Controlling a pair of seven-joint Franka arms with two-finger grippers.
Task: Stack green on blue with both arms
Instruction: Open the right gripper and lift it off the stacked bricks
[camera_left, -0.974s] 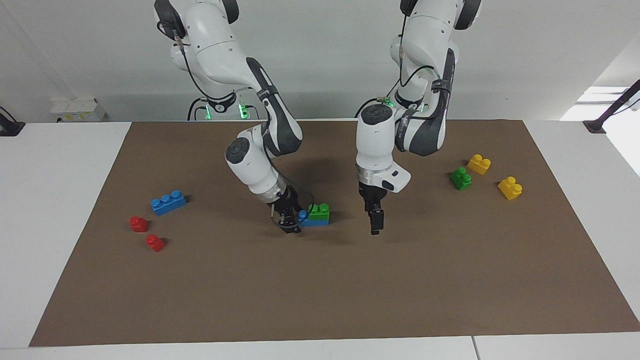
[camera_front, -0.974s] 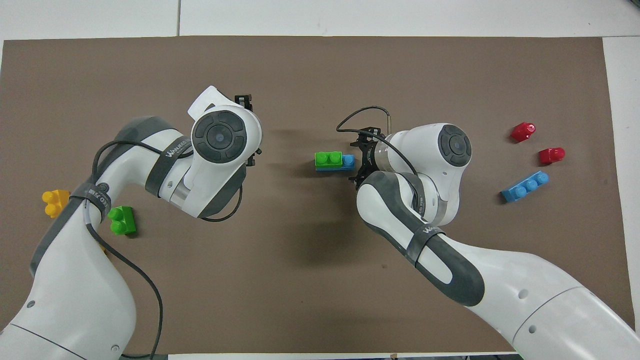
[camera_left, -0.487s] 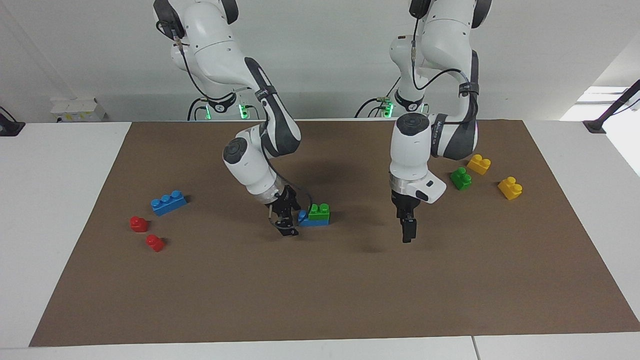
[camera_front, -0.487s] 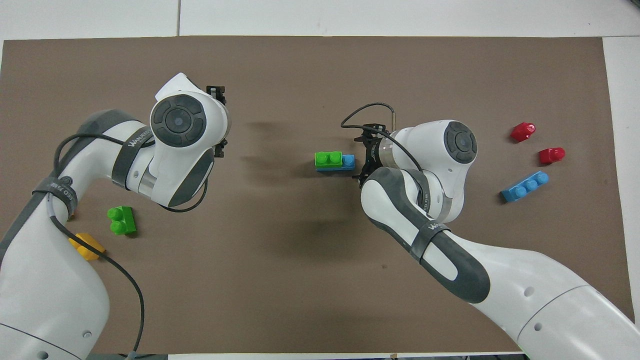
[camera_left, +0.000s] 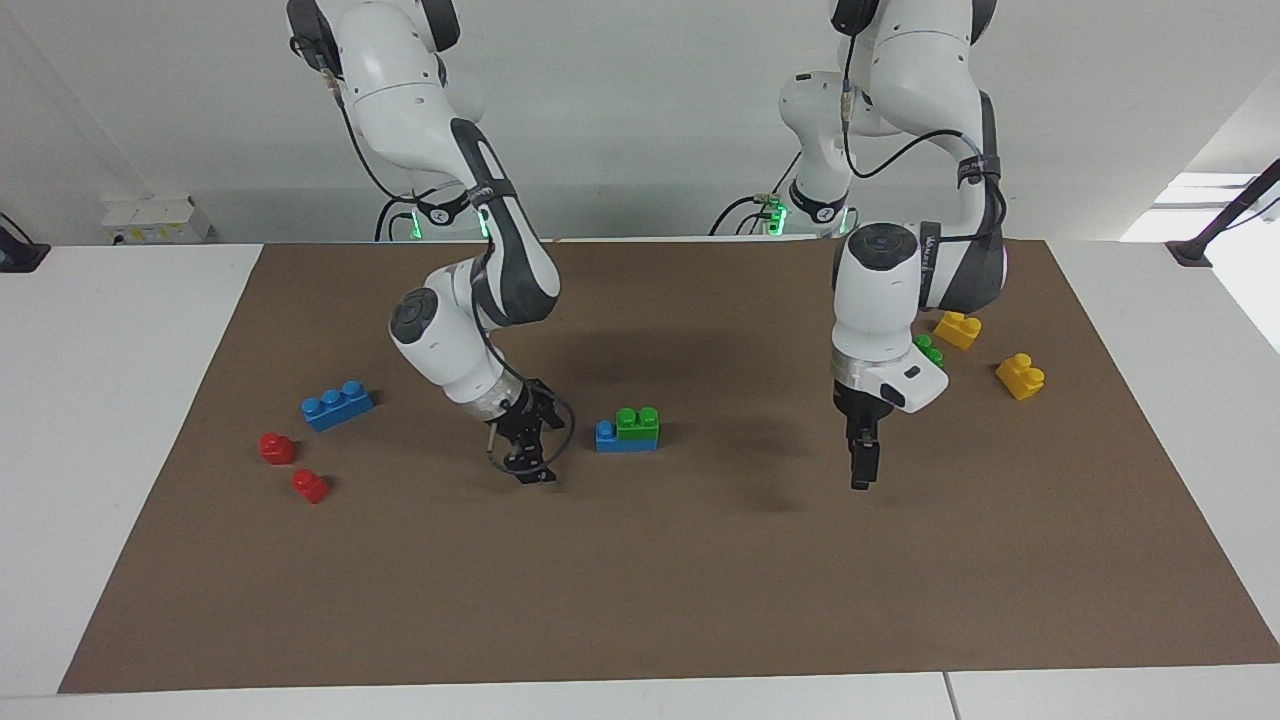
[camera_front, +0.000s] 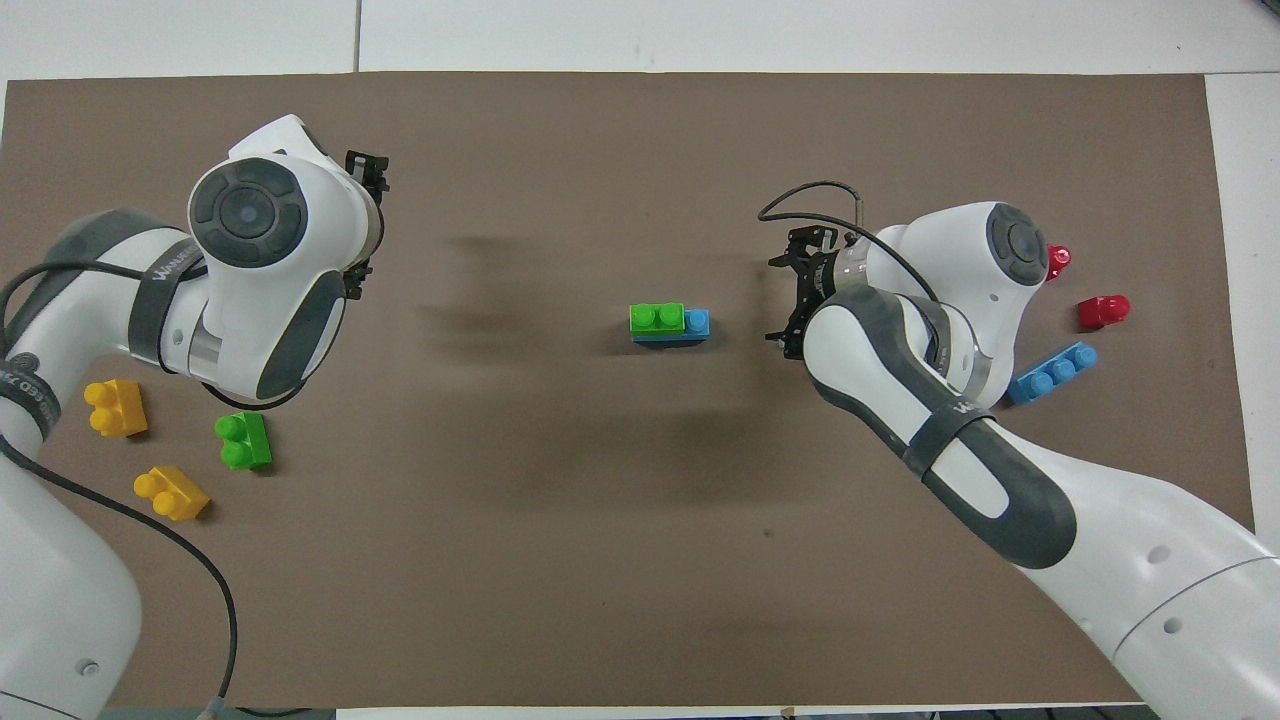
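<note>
A green brick (camera_left: 637, 421) sits on a blue brick (camera_left: 606, 436) in the middle of the brown mat. The stack also shows in the overhead view, green (camera_front: 657, 318) on blue (camera_front: 697, 323), with one blue stud left bare. My right gripper (camera_left: 527, 466) hangs low over the mat beside the stack, toward the right arm's end, apart from it, open and empty. My left gripper (camera_left: 862, 472) hangs over the mat toward the left arm's end, well apart from the stack and holding nothing.
A second green brick (camera_front: 242, 440) and two yellow bricks (camera_front: 115, 407) (camera_front: 172, 492) lie at the left arm's end. A second blue brick (camera_front: 1050, 372) and two red bricks (camera_left: 277, 447) (camera_left: 310, 486) lie at the right arm's end.
Both grippers have drawn away from the stack, each toward its own end of the table. The green-on-blue stack has stayed in place.
</note>
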